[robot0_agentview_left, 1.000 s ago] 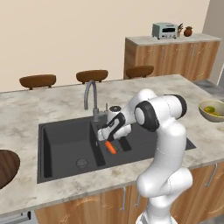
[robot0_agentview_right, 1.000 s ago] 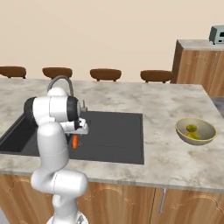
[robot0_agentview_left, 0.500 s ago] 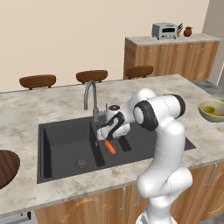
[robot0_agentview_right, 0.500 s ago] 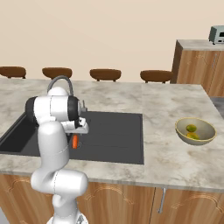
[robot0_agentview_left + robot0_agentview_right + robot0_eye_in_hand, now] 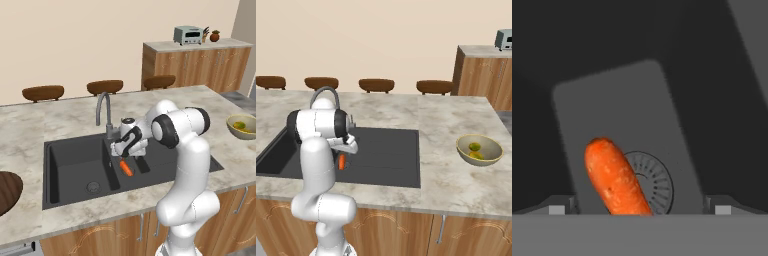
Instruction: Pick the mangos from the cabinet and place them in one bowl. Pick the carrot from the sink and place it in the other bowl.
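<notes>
Only the arm has shifted a little since a second ago: the jaws stay spread wide just above the small bright orange carrot lying in the dark grey rectangular sink, frame centre. Basin walls crowd both sides, and the marbled desk surrounds it.

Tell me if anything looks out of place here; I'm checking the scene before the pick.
Only the carrot: it lies inside the sink, partly over the round drain, an odd spot for food. The open gripper hangs just above it. The mangos sit properly in the tan bowl.
</notes>
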{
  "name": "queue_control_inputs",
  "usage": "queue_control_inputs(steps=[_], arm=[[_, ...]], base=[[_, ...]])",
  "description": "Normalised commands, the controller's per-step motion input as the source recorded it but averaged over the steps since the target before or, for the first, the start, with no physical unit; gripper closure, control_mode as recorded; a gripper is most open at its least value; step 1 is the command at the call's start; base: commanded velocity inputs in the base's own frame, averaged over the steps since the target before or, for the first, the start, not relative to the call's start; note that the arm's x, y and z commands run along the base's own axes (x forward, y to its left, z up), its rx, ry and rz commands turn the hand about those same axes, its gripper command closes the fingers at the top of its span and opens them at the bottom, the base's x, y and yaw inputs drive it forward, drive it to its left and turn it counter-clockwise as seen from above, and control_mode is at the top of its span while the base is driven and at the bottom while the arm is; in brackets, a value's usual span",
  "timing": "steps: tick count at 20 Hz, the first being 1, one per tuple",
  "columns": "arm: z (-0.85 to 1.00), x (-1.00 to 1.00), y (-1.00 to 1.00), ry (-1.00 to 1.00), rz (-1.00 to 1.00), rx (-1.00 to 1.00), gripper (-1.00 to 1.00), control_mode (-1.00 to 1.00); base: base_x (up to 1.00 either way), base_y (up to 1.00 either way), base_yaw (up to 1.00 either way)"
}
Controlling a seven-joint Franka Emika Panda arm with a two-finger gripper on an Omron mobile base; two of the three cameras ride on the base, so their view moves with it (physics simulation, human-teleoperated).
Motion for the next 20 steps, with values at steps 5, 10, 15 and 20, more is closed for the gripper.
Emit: queue_control_inputs(steps=[5, 10, 15, 20], arm=[[-0.05, 0.10, 0.00, 0.11, -0.44, 0.05, -1.00, -1.00], [-0.58, 0.15, 0.00, 0.14, -0.18, 0.07, -1.00, -1.00], [-0.74, 0.09, 0.01, 0.03, -0.02, 0.01, -1.00, -1.00], [-0.06, -0.21, 0.19, 0.00, -0.14, 0.00, -1.00, -1.00]], base=[[0.00, 0.00, 0.00], [0.00, 0.00, 0.00], [0.00, 0.00, 0.00], [0.00, 0.00, 0.00]])
